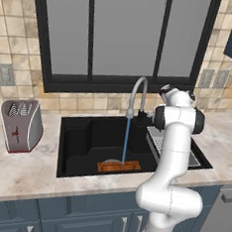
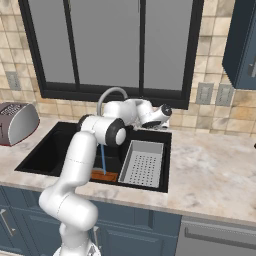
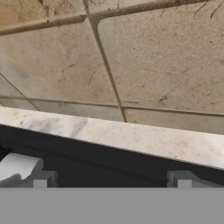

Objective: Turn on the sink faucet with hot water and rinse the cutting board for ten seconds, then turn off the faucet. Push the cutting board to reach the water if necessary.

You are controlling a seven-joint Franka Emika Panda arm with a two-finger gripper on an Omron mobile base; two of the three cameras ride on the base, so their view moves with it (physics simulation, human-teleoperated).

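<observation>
Rinsing underway, water [image 1: 126, 141] hits cutting board [image 1: 119, 165] in sink [image 1: 79, 134].
We hold the tool [image 2: 165, 111] near the sink faucet [image 1: 138, 92] lever, time the rinse, then nudge lever off; tool fingers look apart.

One slim grey metal gooseneck faucet [image 1: 138, 92] stands at the back of one deep matte black sink [image 1: 80, 149], which has two compartments. One thin light-blue stream of water [image 1: 126, 141] falls from the spout. One small flat orange-brown wooden cutting board [image 1: 119, 166] lies on the basin floor. One grey perforated metal rack [image 2: 141, 164] sits in the right compartment. One rounded silver toaster [image 1: 20, 125] stands on the one pale marble counter [image 1: 18, 171]. Two grey wall outlets [image 2: 213, 93] are side by side on the tan tiles, and a third outlet [image 1: 5, 74] is left of the one dark-framed window [image 1: 125, 36], which has three panes
</observation>
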